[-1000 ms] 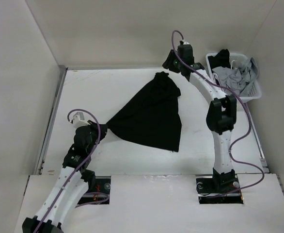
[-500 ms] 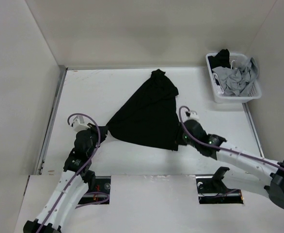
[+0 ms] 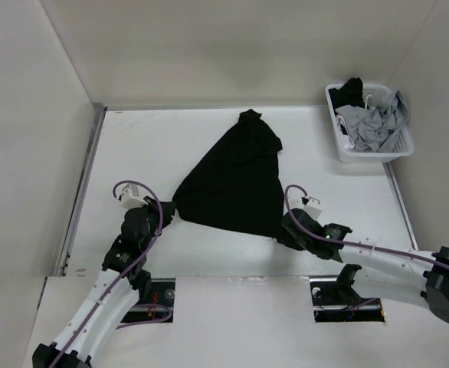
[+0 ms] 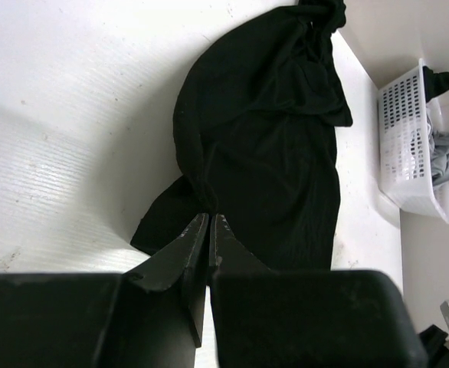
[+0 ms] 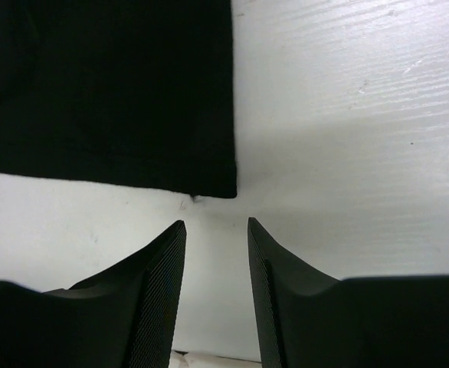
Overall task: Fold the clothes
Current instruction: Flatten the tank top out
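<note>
Black T-shirt (image 3: pixel 236 180) lies near-to-far, narrow end pointing away; left tool (image 4: pixel 209 218) pinches a corner, right tool (image 5: pixel 215 222) gapes

You've got the white table (image 3: pixel 132 146) carrying the black T-shirt (image 3: pixel 236 184), spread in a rough triangle mid-surface, and the white plastic laundry basket (image 3: pixel 371 155) in its far right corner.

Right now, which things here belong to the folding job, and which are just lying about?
In the job: black T-shirt; left hand, pinching its corner; right hand, open, just short of its hem.
Lying about: white basket; grey garments inside it.
</note>
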Available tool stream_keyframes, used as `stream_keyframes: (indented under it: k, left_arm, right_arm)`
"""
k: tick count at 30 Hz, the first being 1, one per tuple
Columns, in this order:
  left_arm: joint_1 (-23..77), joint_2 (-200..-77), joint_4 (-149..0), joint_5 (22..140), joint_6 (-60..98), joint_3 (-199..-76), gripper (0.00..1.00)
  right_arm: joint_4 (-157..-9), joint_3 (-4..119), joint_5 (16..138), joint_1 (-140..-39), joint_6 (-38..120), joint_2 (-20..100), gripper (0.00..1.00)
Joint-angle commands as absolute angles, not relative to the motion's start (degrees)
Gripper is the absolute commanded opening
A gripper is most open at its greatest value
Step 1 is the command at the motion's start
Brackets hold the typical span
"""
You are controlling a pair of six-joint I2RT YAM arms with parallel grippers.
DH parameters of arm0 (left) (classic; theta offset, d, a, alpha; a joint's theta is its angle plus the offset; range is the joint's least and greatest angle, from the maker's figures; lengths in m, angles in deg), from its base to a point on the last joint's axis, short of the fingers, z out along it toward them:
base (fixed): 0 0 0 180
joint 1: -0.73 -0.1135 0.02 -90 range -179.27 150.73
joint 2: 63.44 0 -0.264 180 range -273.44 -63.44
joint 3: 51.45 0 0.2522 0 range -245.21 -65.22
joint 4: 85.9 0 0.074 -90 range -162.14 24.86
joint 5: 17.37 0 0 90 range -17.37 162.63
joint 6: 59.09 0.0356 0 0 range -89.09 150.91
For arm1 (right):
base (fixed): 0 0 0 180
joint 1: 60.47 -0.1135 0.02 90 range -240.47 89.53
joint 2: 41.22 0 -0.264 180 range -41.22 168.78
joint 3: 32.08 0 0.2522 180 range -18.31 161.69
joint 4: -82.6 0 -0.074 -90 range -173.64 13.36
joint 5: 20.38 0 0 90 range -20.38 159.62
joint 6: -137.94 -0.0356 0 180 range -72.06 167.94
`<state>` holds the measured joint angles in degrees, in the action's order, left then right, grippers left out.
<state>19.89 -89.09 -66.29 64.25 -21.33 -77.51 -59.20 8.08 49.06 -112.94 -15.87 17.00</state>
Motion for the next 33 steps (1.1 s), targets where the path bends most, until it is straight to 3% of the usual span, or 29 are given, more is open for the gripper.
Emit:
stream_keyframes:
  k: [1,12,25,33]
  left_arm:
    - [20.37,-89.89,-70.03,64.01,-20.5,-76.99,0.01]
    - [20.11,-90.6,-70.47,64.19,-20.41,-76.9,0.01]
    - [20.11,-90.68,-70.64,64.19,-20.5,-76.99,0.01]
    - [19.85,-90.6,-70.56,64.19,-20.41,-76.82,0.01]
  right_arm:
    - [-65.44,7.44,48.26,-110.36,-16.93,17.93,0.42]
    - [-71.69,5.86,53.7,-106.48,-13.67,21.8,0.37]
    - [-69.93,4.8,52.13,-106.48,-14.73,22.24,0.36]
    - [-70.55,5.94,52.83,-106.48,-14.11,25.4,0.22]
